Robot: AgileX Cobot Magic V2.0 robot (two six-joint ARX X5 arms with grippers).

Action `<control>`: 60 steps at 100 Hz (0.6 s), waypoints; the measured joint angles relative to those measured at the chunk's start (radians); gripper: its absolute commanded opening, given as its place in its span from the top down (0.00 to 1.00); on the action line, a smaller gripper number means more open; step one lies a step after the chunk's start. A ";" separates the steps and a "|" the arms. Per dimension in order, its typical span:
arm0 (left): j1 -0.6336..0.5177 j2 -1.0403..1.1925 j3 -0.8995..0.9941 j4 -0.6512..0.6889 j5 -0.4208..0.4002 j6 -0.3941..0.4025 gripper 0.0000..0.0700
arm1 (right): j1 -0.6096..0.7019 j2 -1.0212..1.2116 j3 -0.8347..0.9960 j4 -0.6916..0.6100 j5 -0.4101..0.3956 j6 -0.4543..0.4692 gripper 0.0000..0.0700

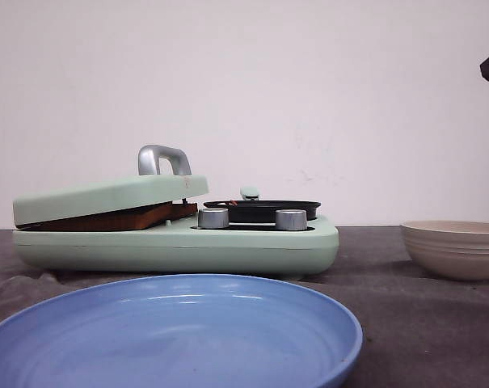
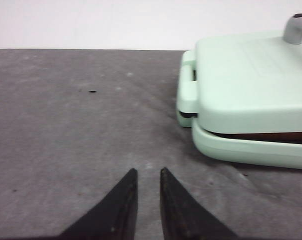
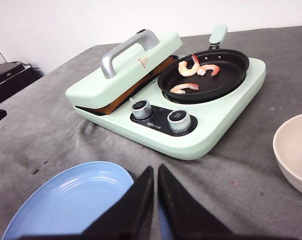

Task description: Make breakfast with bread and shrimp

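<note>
Bread (image 3: 136,86): clamped under press lid (image 3: 123,65). Shrimp (image 3: 196,70): in pan (image 3: 205,77). My right gripper (image 3: 154,176), left gripper (image 2: 148,175): nearly together, empty. Next, I lift lid by handle (image 3: 126,47), squarely.

Three pink curled shrimp (image 3: 196,68) are lying in the round black pan (image 3: 205,75) sitting on the mint-green cooker (image 1: 175,238), at three o'clock of its hinged lid (image 1: 107,198); what is probably bread (image 3: 136,87) is sitting under that lid. The blue round plate (image 1: 167,331) is lying at six o'clock, the beige ribbed bowl (image 1: 454,246) at three o'clock.

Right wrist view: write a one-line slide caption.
Three shrimp in the black pan, bread under the press lid.
</note>
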 measured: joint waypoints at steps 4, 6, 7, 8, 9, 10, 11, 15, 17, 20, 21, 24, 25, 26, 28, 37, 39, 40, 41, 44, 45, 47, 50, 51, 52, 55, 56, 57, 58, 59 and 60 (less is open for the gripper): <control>-0.009 0.000 0.000 0.000 0.001 -0.004 1.00 | 0.000 0.000 0.000 0.000 0.000 0.000 0.99; -0.014 0.000 0.000 0.000 0.001 -0.007 1.00 | 0.000 0.000 0.000 0.000 0.000 0.000 0.99; -0.016 0.000 0.000 0.000 0.001 -0.008 1.00 | 0.000 0.000 0.000 0.000 0.000 0.000 0.99; -0.018 0.000 0.000 0.000 0.000 -0.010 1.00 | 0.000 0.000 0.000 0.000 0.000 0.000 0.99; -0.021 0.000 0.000 0.000 0.000 -0.010 1.00 | 0.000 0.000 0.000 0.000 0.000 0.000 0.99; -0.023 0.000 0.000 0.000 0.000 -0.011 1.00 | 0.000 0.000 0.000 0.000 0.000 0.000 0.99; -0.025 0.000 0.000 0.000 0.000 -0.013 1.00 | 0.000 0.000 0.000 0.000 0.000 0.000 0.99; -0.034 0.000 0.000 0.000 0.000 -0.017 1.00 | 0.000 0.000 0.000 0.000 0.000 0.000 0.99; -0.037 0.000 0.000 0.000 0.000 -0.018 1.00 | 0.000 0.000 0.000 0.000 0.000 0.000 0.99; -0.041 0.000 0.000 0.000 0.000 -0.020 1.00 | 0.000 0.000 0.000 0.000 0.000 0.000 0.99; -0.042 0.000 0.000 0.000 0.000 -0.021 1.00 | 0.000 0.000 0.000 0.000 0.000 0.000 0.99; -0.043 0.000 0.000 0.000 0.001 -0.021 1.00 | 0.000 0.000 0.000 0.000 0.000 0.000 0.99; -0.043 0.000 0.000 0.000 0.001 -0.021 1.00 | 0.000 0.000 0.000 0.000 0.000 0.000 0.99; -0.043 0.000 0.000 0.000 0.001 -0.021 1.00 | 0.000 0.000 0.000 0.000 0.000 0.000 0.99; -0.043 0.000 0.000 0.000 0.001 -0.021 1.00 | 0.000 0.000 0.000 0.000 0.000 0.000 0.99; -0.043 0.000 0.000 0.000 0.000 -0.021 1.00 | 0.000 0.000 0.000 0.000 0.000 0.000 0.99; -0.043 0.000 0.000 0.000 0.000 -0.021 1.00 | 0.000 0.000 0.000 0.000 0.000 0.000 0.99; -0.043 0.000 0.000 0.000 0.000 -0.021 1.00 | 0.000 0.000 0.000 0.000 0.000 0.000 0.99; -0.043 0.000 0.000 0.000 0.000 -0.021 1.00 | 0.000 0.000 0.000 0.000 0.000 0.000 0.99; -0.043 0.000 0.000 0.000 0.000 -0.021 1.00 | 0.000 0.000 0.000 0.000 0.000 0.000 0.99; -0.043 0.000 0.000 0.000 0.000 -0.021 1.00 | 0.000 0.000 0.000 0.000 0.000 0.000 0.99; -0.043 0.000 0.000 0.000 0.000 -0.021 1.00 | 0.000 0.000 0.000 0.000 0.000 0.000 0.99; -0.043 0.000 0.000 0.000 0.000 -0.021 1.00 | 0.000 0.000 0.000 0.000 0.000 0.000 0.99; -0.043 0.000 0.000 0.000 0.000 -0.021 1.00 | 0.000 0.000 0.000 0.000 0.000 0.000 0.99; -0.043 0.000 0.000 0.000 0.000 -0.021 1.00 | 0.000 0.000 0.000 0.000 0.000 0.000 0.99; -0.043 0.000 0.000 0.000 0.000 -0.021 1.00 | 0.000 0.000 0.000 0.000 0.000 0.000 0.99; -0.043 0.000 0.000 0.000 0.000 -0.021 1.00 | 0.000 0.000 0.000 0.000 0.000 0.000 0.99; -0.043 0.000 0.000 0.000 0.000 -0.021 1.00 | 0.000 0.000 0.000 0.000 0.000 0.000 0.99; -0.043 0.000 0.000 0.000 0.000 -0.021 1.00 | 0.000 0.000 0.000 0.000 0.000 0.000 0.99; -0.043 0.000 0.000 0.000 0.000 -0.021 1.00 | 0.000 0.000 0.000 0.000 0.000 0.000 0.99; -0.043 0.000 0.000 0.000 0.000 -0.021 1.00 | 0.000 0.000 0.000 0.000 0.000 0.000 0.99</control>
